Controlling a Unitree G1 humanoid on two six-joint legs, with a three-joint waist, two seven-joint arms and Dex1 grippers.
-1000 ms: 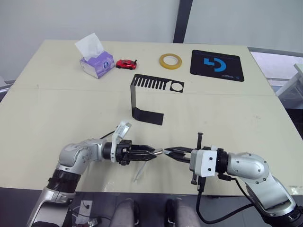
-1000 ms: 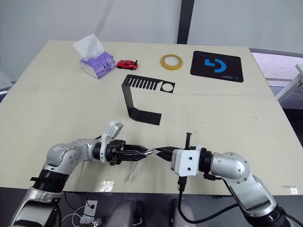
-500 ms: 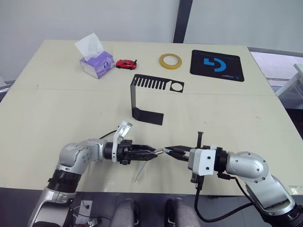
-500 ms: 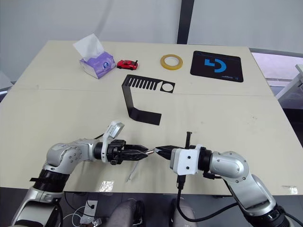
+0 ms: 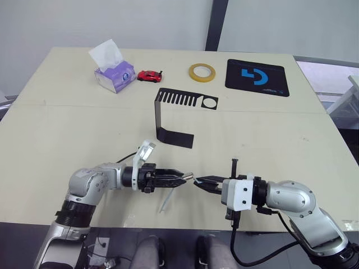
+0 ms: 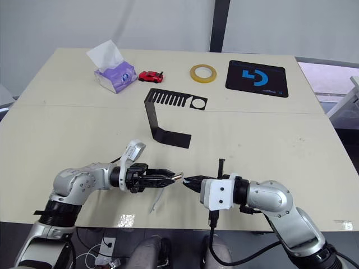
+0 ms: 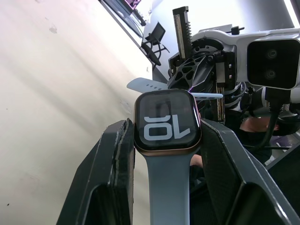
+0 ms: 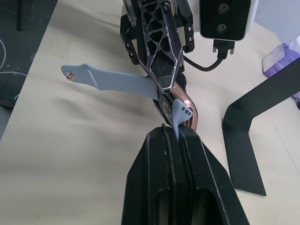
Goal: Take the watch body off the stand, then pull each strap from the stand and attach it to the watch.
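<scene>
Left wrist view: left gripper [image 7: 166, 140] clamps the watch body [image 7: 166, 123] — right gripper [image 8: 174, 133] pinches a strap [image 8: 180, 111], tips facing.

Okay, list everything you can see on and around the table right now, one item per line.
Table: one, beige.
Stand: one, black, mid-table, bare.
Tissue box: one, purple, far left.
Toy car: one, red, beside the tissue box.
Tape roll: one, yellow, far middle.
Mat: one, black with blue logo, far right.
Watch body: one, black, in left gripper.
Straps: two, light blue; one on the watch body, the other in right gripper.
Left gripper: shut on watch body.
Right gripper: shut on strap.
</scene>
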